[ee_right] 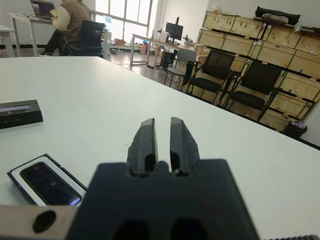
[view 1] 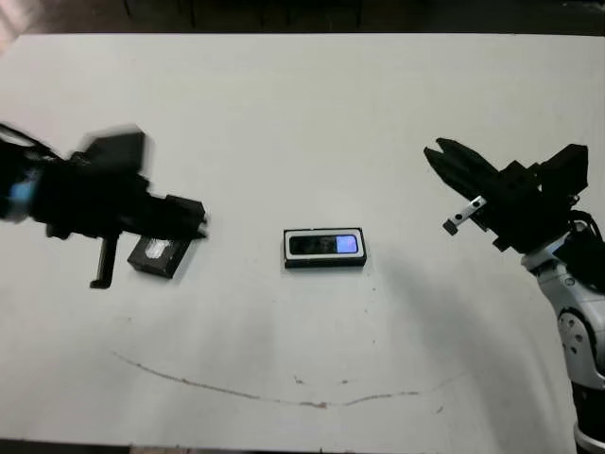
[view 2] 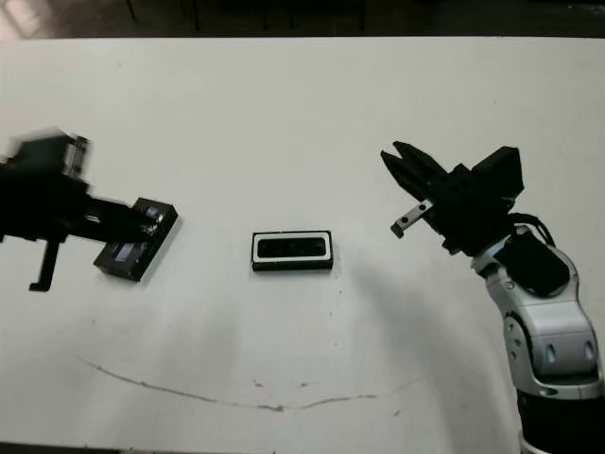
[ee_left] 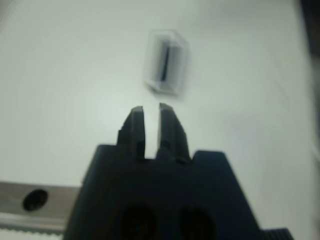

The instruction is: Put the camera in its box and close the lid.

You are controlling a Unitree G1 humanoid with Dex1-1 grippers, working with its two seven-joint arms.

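1. Left eye view: a wide white worktop (view 1: 302,104) fills the scene, with a thin reddish-brown curved mark along the part nearest its near edge.
2. Near the middle of the worktop lies the small shallow rectangular box with black outer walls and white lining (view 1: 325,248), its long sides running parallel to the near edge.
3. Inside the box rests the slim black glossy bar-shaped camera (view 1: 324,245), lying flat, with a bluish shiny patch at the end nearer the worktop's right edge.
4. Toward the left edge of the worktop lies the flat black rectangular lid with a pale glossy strip along its middle (view 2: 136,240), turned at a slant. It sits well apart from the box.
5. The left gripper (view 1: 194,220), black and blurred, reaches in from the left edge and hangs over the lid. Whether it touches the lid cannot be told.
6. In the left wrist view, the left gripper's two black fingers (ee_left: 134,125) stand close together with only a narrow slit between them, holding nothing.
7. The right gripper (view 1: 437,154) is raised over the right side of the worktop, well apart from the box.
8. In the right wrist view its fingers (ee_right: 147,140) are also nearly together, holding nothing.
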